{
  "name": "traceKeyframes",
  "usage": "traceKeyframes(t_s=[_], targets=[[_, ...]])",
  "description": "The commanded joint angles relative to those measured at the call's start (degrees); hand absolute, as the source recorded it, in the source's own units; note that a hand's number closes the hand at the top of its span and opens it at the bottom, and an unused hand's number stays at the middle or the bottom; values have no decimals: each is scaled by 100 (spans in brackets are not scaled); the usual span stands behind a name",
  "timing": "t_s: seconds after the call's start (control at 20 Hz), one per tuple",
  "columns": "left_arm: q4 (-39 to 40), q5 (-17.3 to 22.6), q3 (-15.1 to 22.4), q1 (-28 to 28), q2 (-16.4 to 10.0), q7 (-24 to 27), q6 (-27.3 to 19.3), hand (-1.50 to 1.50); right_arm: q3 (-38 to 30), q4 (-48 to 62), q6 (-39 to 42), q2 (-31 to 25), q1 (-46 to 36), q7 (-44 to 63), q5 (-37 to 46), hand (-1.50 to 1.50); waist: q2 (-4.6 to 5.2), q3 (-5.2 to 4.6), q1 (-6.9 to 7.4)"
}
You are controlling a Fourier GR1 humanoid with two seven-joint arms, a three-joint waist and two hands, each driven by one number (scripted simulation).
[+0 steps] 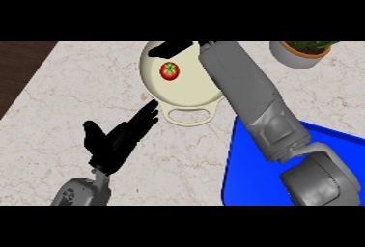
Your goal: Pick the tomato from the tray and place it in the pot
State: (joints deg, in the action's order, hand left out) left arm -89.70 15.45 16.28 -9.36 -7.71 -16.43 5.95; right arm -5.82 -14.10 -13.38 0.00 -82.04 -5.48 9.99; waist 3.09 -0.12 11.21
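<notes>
We see the tomato (pixel 170 71) in the pot (pixel 189 94), right hand (pixel 170 49) spread empty over its far rim, left hand (pixel 114 140) open nearby.

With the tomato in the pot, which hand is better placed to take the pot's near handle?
Probably left: the left hand has fingers beside the handle, while the right hand sits at the far rim of the pot.

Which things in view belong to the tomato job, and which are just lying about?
Job: tomato, lying in the pot; blue tray; right hand at the pot's far rim.
Lying about: potted plant, far right; left hand, open, resting near the pot's handle.
</notes>
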Motion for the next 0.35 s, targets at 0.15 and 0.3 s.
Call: traceKeyframes(t_s=[0.15, 0.3], targets=[[153, -62, -81, -72, 77, 91, -89, 0, 40, 290, -785, 0, -94, -423, -208, -150, -45, -5, -170], [68, -14, -183, -72, 110, -1, -208, 0, -43, 404, -986, 1, -165, -399, -254, -150, -73, -1, -300]])
